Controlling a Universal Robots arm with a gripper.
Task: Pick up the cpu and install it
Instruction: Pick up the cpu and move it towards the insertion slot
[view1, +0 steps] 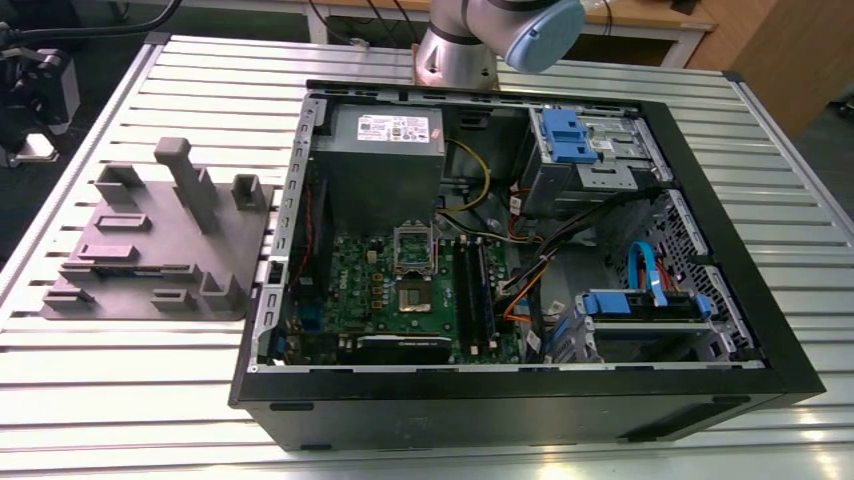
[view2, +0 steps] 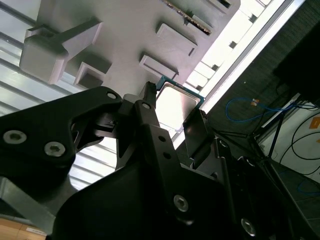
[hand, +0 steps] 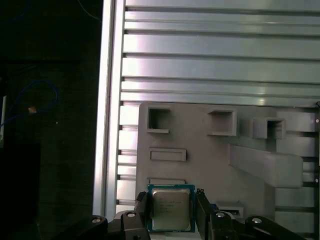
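The cpu, a small square chip with a silvery top and a thin green rim, sits between my two black fingers. My gripper is shut on its opposite edges and holds it up in the air above the grey moulded tray. In the second wrist view the cpu shows the same way in the gripper, with the tray far behind it. In the exterior view the tray lies at the left of the open computer case, whose motherboard socket stands open.
The open black computer case holds a power supply, blue drive cages and loose cables. The ribbed metal table ends at an edge beside the tray. The arm's base stands behind the case.
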